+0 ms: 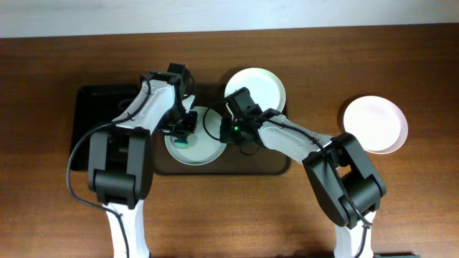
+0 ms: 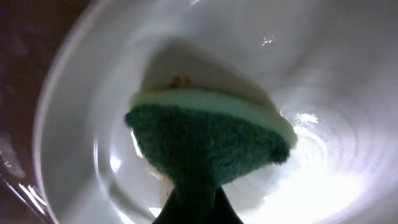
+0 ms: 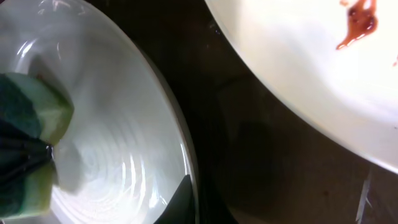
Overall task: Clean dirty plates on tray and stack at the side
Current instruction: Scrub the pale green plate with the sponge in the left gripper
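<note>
While the black tray (image 1: 97,115) sits far left, the left gripper (image 1: 183,135) pinches a green sponge (image 2: 211,143) tight, pressing it into the left plate (image 1: 204,154) on the brown tray (image 1: 276,163). The right gripper (image 1: 233,130) is at that plate's rim, one finger (image 3: 179,200) showing on each side; clamped or not, can't tell. At the tray's far corner, the rear plate (image 1: 262,86) carries a red smear (image 3: 357,23). Far right, the third plate (image 1: 374,123) lies on the wooden table (image 1: 43,208), off the tray.

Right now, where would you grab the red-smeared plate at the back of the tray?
Pinch its rim, probably from the right: the smeared plate is shallow and face up, so only the rim gives purchase, and that side is clear of the scrubbed plate.
</note>
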`<state>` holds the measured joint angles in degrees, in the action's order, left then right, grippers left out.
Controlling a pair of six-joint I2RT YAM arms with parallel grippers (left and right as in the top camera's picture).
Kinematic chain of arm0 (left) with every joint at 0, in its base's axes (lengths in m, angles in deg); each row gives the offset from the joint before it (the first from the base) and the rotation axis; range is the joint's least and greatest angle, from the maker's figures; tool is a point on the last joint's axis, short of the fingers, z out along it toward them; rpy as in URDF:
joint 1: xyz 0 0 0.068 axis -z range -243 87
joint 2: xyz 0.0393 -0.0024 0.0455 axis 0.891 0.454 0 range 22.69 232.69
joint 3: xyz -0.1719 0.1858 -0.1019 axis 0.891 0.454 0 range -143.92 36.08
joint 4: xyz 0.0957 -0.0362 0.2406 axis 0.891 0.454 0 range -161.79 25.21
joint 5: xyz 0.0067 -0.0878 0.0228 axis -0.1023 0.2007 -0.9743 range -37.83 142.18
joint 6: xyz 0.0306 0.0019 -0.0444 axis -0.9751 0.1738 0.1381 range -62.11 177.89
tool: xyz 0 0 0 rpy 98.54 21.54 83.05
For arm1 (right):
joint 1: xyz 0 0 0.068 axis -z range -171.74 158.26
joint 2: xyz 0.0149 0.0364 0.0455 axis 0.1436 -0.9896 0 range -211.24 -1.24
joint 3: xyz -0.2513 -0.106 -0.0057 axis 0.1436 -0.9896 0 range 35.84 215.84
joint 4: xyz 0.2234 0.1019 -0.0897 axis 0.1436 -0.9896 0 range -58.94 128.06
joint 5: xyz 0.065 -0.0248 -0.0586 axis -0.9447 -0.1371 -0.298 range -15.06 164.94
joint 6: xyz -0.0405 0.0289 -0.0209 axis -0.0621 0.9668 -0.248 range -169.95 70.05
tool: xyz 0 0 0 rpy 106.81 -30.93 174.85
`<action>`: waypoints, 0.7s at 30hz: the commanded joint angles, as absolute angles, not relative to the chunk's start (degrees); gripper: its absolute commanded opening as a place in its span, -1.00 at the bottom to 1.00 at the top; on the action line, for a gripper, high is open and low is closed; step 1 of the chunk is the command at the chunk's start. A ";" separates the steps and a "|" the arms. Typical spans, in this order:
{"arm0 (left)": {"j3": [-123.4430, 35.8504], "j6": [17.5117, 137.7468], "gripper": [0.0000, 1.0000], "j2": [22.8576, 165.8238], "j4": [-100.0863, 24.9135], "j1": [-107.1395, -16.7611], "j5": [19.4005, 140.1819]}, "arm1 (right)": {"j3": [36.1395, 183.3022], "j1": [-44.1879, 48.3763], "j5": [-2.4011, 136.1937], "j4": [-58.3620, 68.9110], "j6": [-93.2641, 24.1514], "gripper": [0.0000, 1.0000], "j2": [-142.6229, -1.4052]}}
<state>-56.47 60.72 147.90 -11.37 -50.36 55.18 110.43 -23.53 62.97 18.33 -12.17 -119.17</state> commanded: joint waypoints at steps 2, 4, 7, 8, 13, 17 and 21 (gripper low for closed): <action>-46.68 69.49 -0.99 150.74 -19.85 -50.77 41.19 | 110.54 -23.05 63.54 17.53 -11.83 -0.92 -120.94; -45.17 71.17 -0.99 150.74 -24.20 -50.77 39.66 | 110.54 -23.05 63.54 17.50 -11.83 -0.92 -120.94; -44.54 71.17 -0.99 150.72 -28.44 -50.77 39.31 | 110.54 -23.05 63.54 17.48 -11.83 -0.92 -120.94; -44.65 71.10 -0.99 150.70 -24.75 -50.77 41.72 | 110.54 -23.05 63.54 17.50 -11.83 -0.92 -120.94; -44.63 54.84 -0.99 150.72 -16.96 -50.62 61.50 | 110.54 -23.05 63.54 17.53 -11.83 -0.92 -120.94; -43.40 51.81 -0.99 150.72 -19.92 -49.74 61.23 | 110.54 -23.05 63.52 17.48 -11.83 -0.92 -120.94; -40.95 61.29 -0.99 150.72 -32.68 -49.63 55.16 | 110.54 -23.05 63.52 17.48 -11.83 -0.92 -120.94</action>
<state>-46.48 55.83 142.92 -28.02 -50.64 56.36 110.69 -23.27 62.78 18.14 -11.37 -119.50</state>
